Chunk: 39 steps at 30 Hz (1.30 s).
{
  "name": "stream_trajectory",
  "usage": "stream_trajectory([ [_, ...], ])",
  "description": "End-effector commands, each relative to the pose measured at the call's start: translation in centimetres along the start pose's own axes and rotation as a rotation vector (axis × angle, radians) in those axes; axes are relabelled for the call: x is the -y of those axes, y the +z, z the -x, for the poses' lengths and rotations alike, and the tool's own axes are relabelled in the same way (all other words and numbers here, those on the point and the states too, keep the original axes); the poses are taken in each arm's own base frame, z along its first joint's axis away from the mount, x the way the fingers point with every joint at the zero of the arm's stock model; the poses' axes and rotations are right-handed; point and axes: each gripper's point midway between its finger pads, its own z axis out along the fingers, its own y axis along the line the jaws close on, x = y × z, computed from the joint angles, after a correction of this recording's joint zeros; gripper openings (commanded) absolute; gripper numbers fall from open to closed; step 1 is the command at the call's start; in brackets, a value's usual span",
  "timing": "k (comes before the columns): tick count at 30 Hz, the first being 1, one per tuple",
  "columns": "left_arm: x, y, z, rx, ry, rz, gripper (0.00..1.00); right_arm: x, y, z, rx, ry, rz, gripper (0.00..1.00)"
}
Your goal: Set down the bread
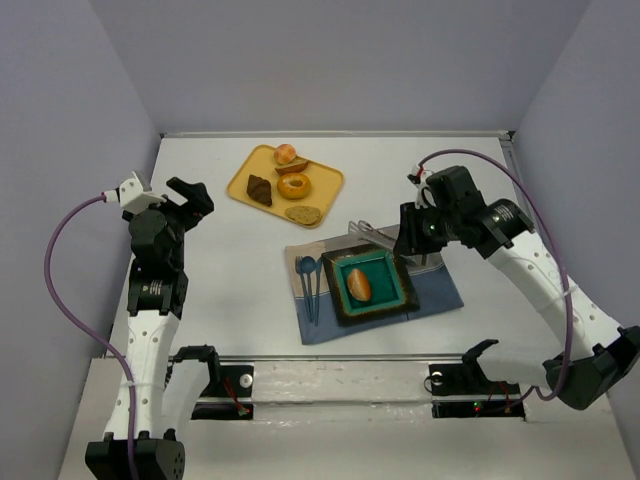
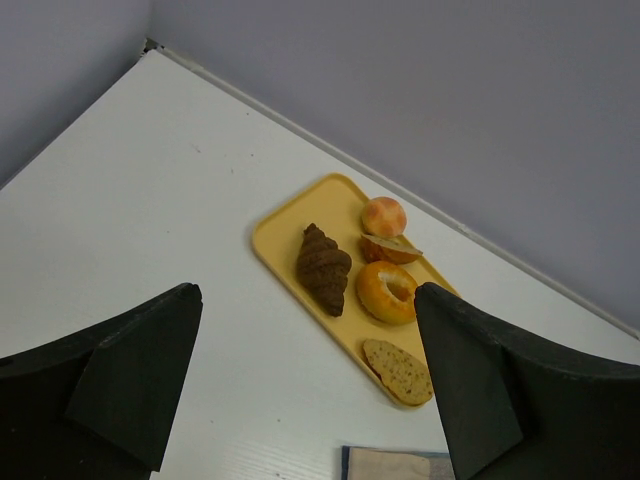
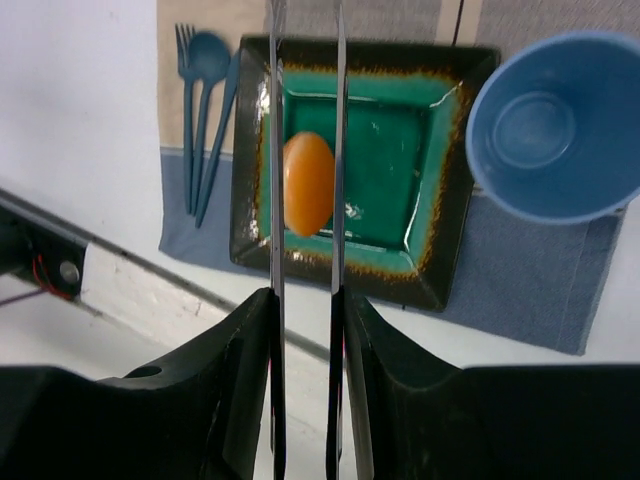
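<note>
Tongs of thin bright metal (image 3: 339, 120) are pinched between the jaws of the right gripper (image 3: 306, 300), their two blades nearly parallel with a narrow gap between them. The small smooth orange-brown oval roll, the bread (image 3: 308, 184), lies on the square teal-glazed plate with a dark rim (image 3: 390, 140). The plate sits on the blue cloth placemat (image 3: 520, 270) near the table's near edge. To finish cleanly, I would lift the blades straight up, clear of the blue bowl (image 3: 555, 125) beside the plate, without nudging the roll. The left gripper (image 2: 305, 390) hangs wide open, holding nothing, facing the yellow tray (image 2: 275, 240) by the far edge. The blade tips do not touch the roll. From above, the right arm hides the bowl.
</note>
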Motion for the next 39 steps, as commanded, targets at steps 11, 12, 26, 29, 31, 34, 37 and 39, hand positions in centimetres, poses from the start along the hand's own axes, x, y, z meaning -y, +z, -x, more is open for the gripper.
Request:
stream_trajectory([
  [11,0.2,-0.1,1.1,0.050,0.006,-0.008,0.99,6.5,-0.6,21.2,0.484,-0.060,-0.173,0.38],
  [12,0.1,-0.1,1.2,0.054,0.006,-0.004,0.99,9.4,-0.2,22.2,0.487,-0.085,-0.233,0.38],
  [26,-0.2,1.2,0.8,0.050,0.029,0.011,0.99,27.5,6.4,23.2,0.396,-0.282,-0.226,0.41],
  [29,-0.2,1.7,0.5,0.044,0.029,0.010,0.99,27.5,7.9,22.6,0.392,-0.316,-0.145,0.43],
  [31,-0.1,1.9,0.3,0.038,0.033,0.005,0.99,25.9,8.5,22.7,0.406,-0.385,-0.035,0.44],
  [34,-0.1,2.2,0.1,0.031,0.035,0.002,0.99,24.5,9.7,23.0,0.424,-0.434,0.094,0.45],
  [37,-0.4,2.6,0.0,0.028,0.041,0.024,0.99,25.2,11.1,23.3,0.417,-0.427,0.112,0.46],
  [39,-0.8,2.7,0.0,0.026,0.044,0.043,0.99,26.6,12.3,22.8,0.392,-0.429,0.072,0.47],
])
